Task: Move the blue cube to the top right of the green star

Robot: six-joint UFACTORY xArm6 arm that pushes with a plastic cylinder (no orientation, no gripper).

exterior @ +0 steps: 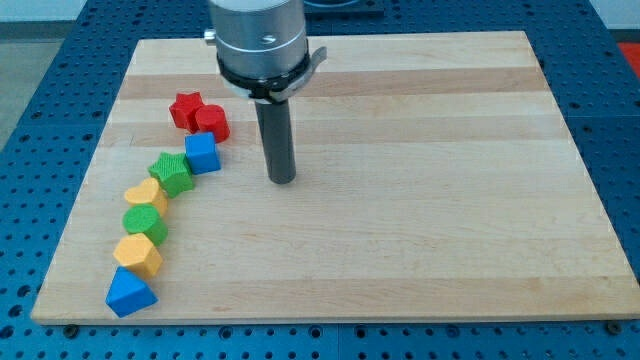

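Hanging straight down from the grey cylindrical arm head (258, 40), the dark rod is standing upright with my tip (283, 180) resting at the wooden board (420, 200), touching no block. It has no jaws, so it is neither clasping nor releasing anything; it is simply standing free on bare wood.

Toward the view's left of my tip, near but apart from it, the blue cube (202, 154) is sitting slightly higher in the view than the tip's end. The green star (172, 172) is lying just beyond the cube, to its lower left and touching or almost touching it, so the cube is sitting at the star's upper right.

Up and to the left of my tip, two red blocks are pressing together: a red star-like block (184, 109) and a red block (212, 123) just above the blue cube.

Farther down-left of my tip, a curved row is trailing away from the green star: a yellow block (146, 195), a green block (144, 222), a second yellow block (138, 255) and a blue triangular block (130, 292) nearest the view's bottom, each crowding its neighbour.
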